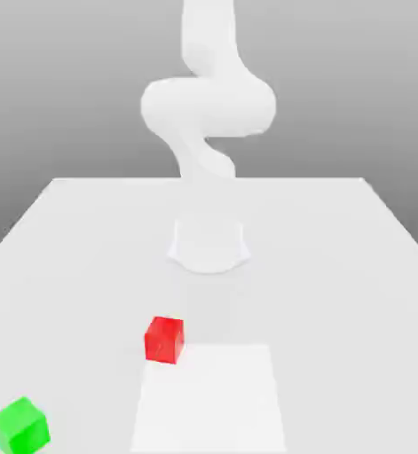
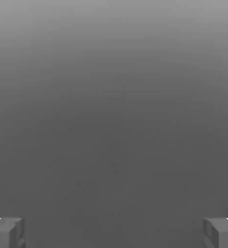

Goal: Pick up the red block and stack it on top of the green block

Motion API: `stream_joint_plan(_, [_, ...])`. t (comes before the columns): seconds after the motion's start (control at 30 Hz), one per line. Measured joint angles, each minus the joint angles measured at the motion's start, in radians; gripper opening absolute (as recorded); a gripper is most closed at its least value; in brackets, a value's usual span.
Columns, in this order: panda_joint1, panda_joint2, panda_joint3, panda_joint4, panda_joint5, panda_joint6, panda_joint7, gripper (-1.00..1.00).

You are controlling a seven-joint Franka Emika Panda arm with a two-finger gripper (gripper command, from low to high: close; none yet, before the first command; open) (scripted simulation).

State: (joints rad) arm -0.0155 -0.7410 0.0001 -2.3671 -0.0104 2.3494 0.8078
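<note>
Red block (image 1: pixel 164 340), one: a small cube with plain faces, resting on the pale desk (image 1: pixel 314 293), in front of the robot base (image 1: pixel 209 246) and slightly toward the exterior view's left. It sits at the far corner, on the exterior view's left, of a brighter white patch (image 1: pixel 209 399).

Green block (image 1: pixel 19 427), one: likewise a cube, bright in colour, set at an angle at the near edge of the exterior view, toward its left corner. It lies well apart from the red block, nearer the viewer, with nothing stacked on top.

White patch, one: four-sided, lying flat in the near part of the desk, brighter than the surface around it.

Robot arm (image 1: pixel 209 105), one: smooth and white, rising above the base, its bulky joint above the far edge of the desk in the exterior view.

Fingers (image 2: pixel 114 233), one pair, dark grey: spread wide apart in the hand view, with nothing between them. Behind them, a plain grey background, paler toward one edge.
</note>
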Motion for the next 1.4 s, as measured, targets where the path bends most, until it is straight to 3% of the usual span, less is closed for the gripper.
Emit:
stream_joint_plan(0.53, [-0.11, 0.508, -0.071, -0.529, -0.036, 0.411, 0.026, 0.0])
stream_joint_plan(0.77, [-0.155, 0.871, -0.034, -0.553, 0.054, 0.701, -0.039, 0.0])
stream_joint_plan(0.8, [-0.165, 0.901, -0.022, -0.549, 0.059, 0.728, -0.043, -1.0])
stream_joint_plan(1.03, [-0.168, 0.906, -0.019, -0.548, 0.056, 0.732, -0.041, -1.0])
stream_joint_plan(1.3, [-0.171, 0.645, -0.033, -0.584, 0.0, 0.506, -0.001, -1.0])
stream_joint_plan(1.4, [-0.177, 0.662, -0.049, -0.508, 0.037, 0.446, 0.0, -1.0])
